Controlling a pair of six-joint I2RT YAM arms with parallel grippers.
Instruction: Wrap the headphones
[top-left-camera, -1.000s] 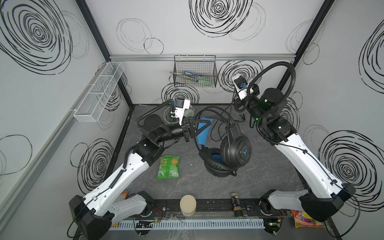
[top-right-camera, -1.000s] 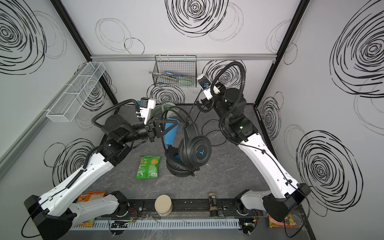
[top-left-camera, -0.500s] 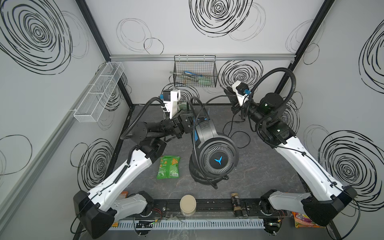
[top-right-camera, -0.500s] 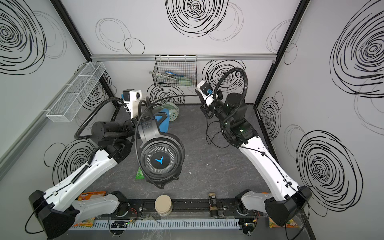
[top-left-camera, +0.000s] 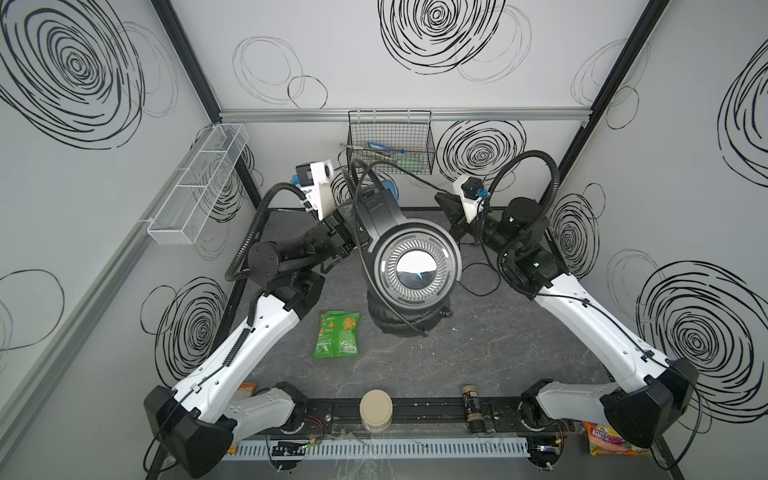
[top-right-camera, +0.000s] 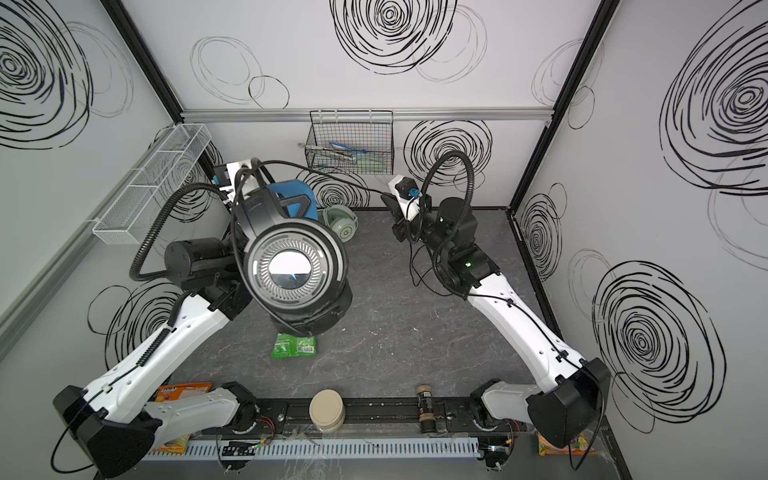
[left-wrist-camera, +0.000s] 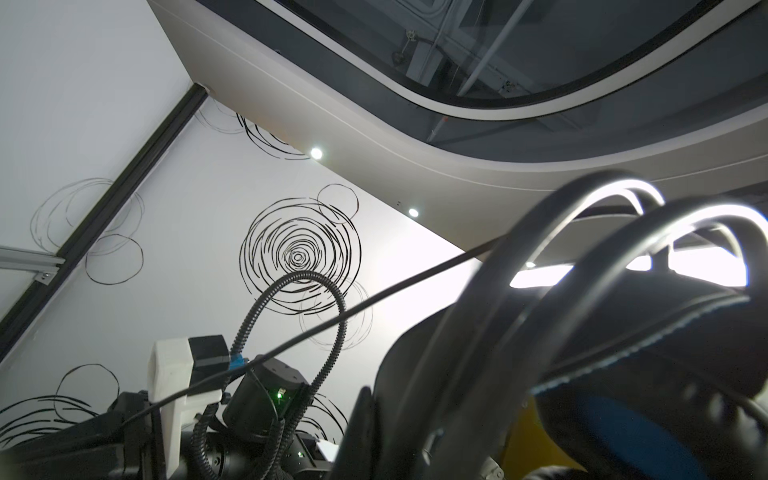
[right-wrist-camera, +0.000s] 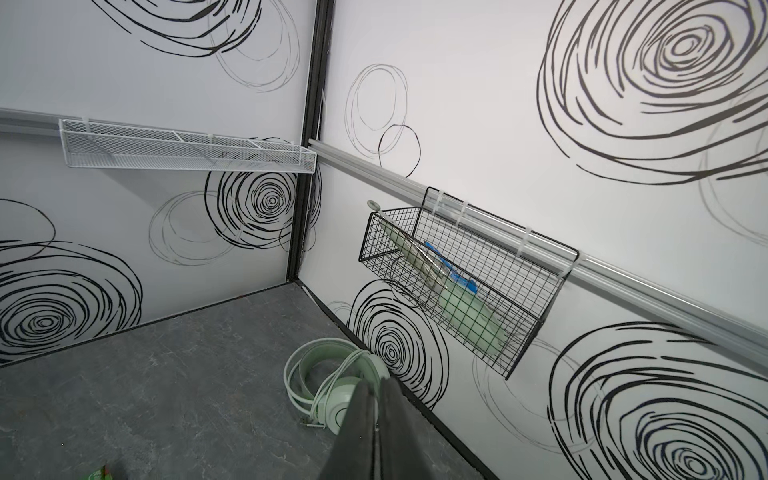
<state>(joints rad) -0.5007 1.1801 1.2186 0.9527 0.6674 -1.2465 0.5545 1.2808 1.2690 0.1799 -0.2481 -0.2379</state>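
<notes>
The black headphones (top-left-camera: 415, 270) (top-right-camera: 295, 270) hang high above the table, one earcup's shiny disc facing up and the blue headband lining (top-right-camera: 291, 199) behind it. My left gripper (top-left-camera: 355, 235) (left-wrist-camera: 395, 440) is shut on the headband, mostly hidden by the headset (left-wrist-camera: 623, 374). The black cable (top-left-camera: 407, 170) (top-right-camera: 332, 178) (left-wrist-camera: 374, 299) runs taut across to my right gripper (top-left-camera: 446, 205) (top-right-camera: 390, 205) (right-wrist-camera: 376, 384), whose jaws are pressed together; slack cable loops on the table below that arm. The mint-green headphones (top-right-camera: 340, 222) (right-wrist-camera: 332, 386) lie at the back wall with their pale cable wound round them.
A green snack bag (top-left-camera: 336, 334) (top-right-camera: 293, 347) lies on the table under the raised headset. A black wire basket (top-left-camera: 390, 145) (right-wrist-camera: 457, 282) hangs on the back wall and a white mesh shelf (top-left-camera: 199, 187) on the left wall. A beige puck (top-left-camera: 376, 409) and a small bottle (top-left-camera: 471, 403) sit on the front rail.
My left arm has lifted the black headphones off the table, up towards the camera. The cable to my right gripper has drawn tighter, and that gripper shifted slightly left.
</notes>
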